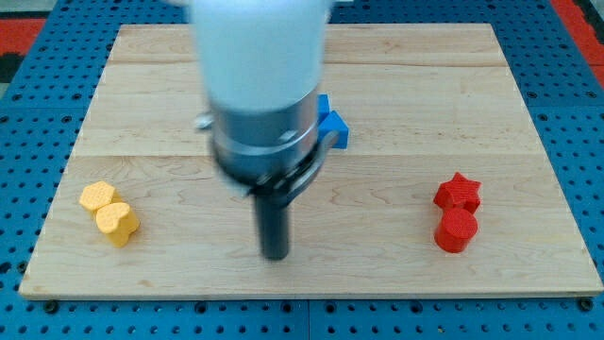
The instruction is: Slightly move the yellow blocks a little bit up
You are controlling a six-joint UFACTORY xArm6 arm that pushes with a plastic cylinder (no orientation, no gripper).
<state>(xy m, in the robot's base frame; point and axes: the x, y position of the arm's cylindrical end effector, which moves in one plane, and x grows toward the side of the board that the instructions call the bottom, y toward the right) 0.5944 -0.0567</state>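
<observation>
Yellow blocks (109, 212) touch, well left of my tip (275, 253); end effector state unknowable.

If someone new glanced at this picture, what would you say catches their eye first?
The big blurred arm fills the view's top centre, my tip moving over bare board near the bottom middle. Two yellow blocks huddle at the lower left, two red blocks at the right, and a blue block peeks from behind the arm.

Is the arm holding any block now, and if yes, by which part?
Nothing is held. My tip touches no block; the yellow blocks lie together at the view's left.
</observation>
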